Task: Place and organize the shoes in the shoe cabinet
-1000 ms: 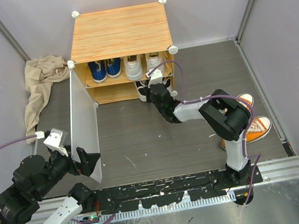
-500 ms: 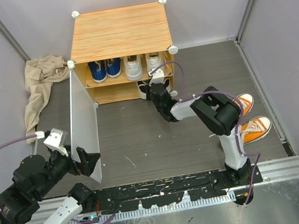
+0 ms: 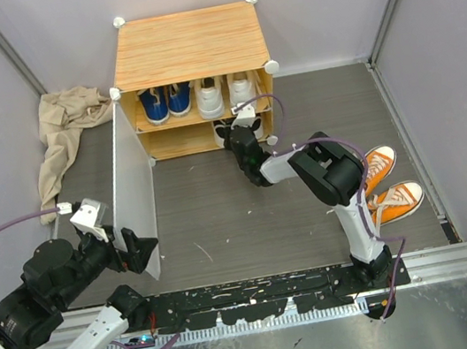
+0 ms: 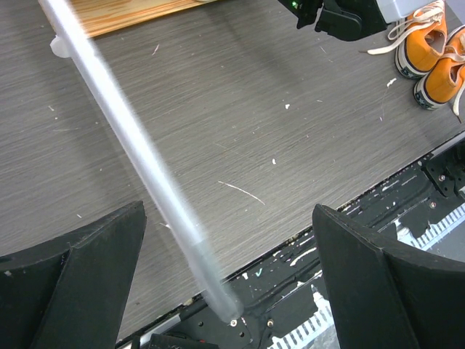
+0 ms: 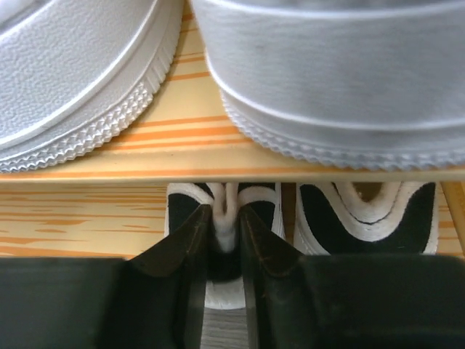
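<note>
Jaws of my right gripper [image 5: 225, 218] pinch the heel of the black high-top [image 5: 263, 198], now pushed deeper under the shoe cabinet's [image 3: 188, 46] shelf [image 5: 218, 174] beside its mate [image 5: 363, 211]: nearly placed.

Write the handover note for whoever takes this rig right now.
Left end effector: open, astride the edge of the cabinet door.
Right end effector: shut on the heel of a black high-top on the lower shelf; second black high-top beside it.
Done: blue pair and white pair on the upper shelf.
To do: release, then shelve the orange pair from the floor.
</note>
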{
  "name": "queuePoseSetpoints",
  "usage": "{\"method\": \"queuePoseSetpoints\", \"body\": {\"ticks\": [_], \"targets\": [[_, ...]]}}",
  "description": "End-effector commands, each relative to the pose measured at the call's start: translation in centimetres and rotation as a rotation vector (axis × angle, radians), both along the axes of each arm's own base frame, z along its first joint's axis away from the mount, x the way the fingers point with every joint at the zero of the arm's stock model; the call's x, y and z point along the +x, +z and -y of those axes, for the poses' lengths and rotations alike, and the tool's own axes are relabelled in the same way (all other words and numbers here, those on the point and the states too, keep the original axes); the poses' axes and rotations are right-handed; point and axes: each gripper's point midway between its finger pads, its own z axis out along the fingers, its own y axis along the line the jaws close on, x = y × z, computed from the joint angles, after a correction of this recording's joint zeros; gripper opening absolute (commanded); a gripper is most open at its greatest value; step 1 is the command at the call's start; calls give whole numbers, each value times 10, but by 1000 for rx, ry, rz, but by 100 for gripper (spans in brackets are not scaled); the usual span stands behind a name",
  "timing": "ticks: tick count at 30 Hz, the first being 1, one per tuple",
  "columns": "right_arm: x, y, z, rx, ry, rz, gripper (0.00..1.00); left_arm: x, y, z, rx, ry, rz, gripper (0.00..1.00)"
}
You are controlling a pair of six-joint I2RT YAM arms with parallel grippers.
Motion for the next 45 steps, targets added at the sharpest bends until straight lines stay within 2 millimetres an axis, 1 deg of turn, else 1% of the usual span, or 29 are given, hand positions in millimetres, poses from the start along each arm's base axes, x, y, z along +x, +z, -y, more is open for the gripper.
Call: {"method": "queuePoseSetpoints", "body": {"ticks": [1,5,7,8,9,11,13,14,16,19,20,22,24,26,29,33,37,39,41,44,45], "targets": [[-3,45,8,127,-31,96,33,4,13,1,-14,0,39,98],[-32,48,9,109,-14,71,53,4,14,3,-16,-7,40,98],[-51,51,9,96,-19,70,60,3,14,3,-21,-9,45,98],[-60,53,10,91,-21,71,63,3,15,3,-23,-10,46,98],[-70,60,10,94,-15,77,64,2,15,3,-27,-12,48,98],[-88,64,9,82,-3,70,66,1,16,2,-29,-12,52,98],[-106,65,12,63,-3,44,72,0,17,0,-36,-8,60,98],[-113,64,17,53,-11,19,72,0,18,-1,-38,-7,65,98],[-128,55,33,26,-31,-62,73,-1,19,-3,-45,-3,75,98],[-151,53,59,-30,-65,-156,74,-2,20,-4,-46,1,78,98],[-159,52,71,-66,-87,-189,74,-2,20,-4,-45,-1,77,98],[-176,55,103,-140,-159,-242,79,-2,20,-2,-44,-9,73,98],[-190,57,141,-159,-248,-315,90,-2,22,1,-44,-25,74,98],[-203,53,175,-138,-290,-437,99,-2,26,5,-46,-47,84,98],[-220,49,211,-84,-328,-580,100,0,33,10,-44,-72,109,98],[-246,39,256,-125,-491,-689,100,0,42,20,-58,-126,136,98],[-259,28,279,-43,-590,-780,100,-2,41,26,-59,-163,137,98],[-269,27,290,3,-674,-800,100,-3,40,29,-64,-181,137,98],[-277,34,298,34,-740,-772,100,-4,38,32,-69,-197,133,98],[-287,50,306,75,-787,-726,96,-5,35,34,-72,-209,131,98],[-292,52,308,80,-801,-724,94,-5,35,34,-73,-208,132,98]]}}
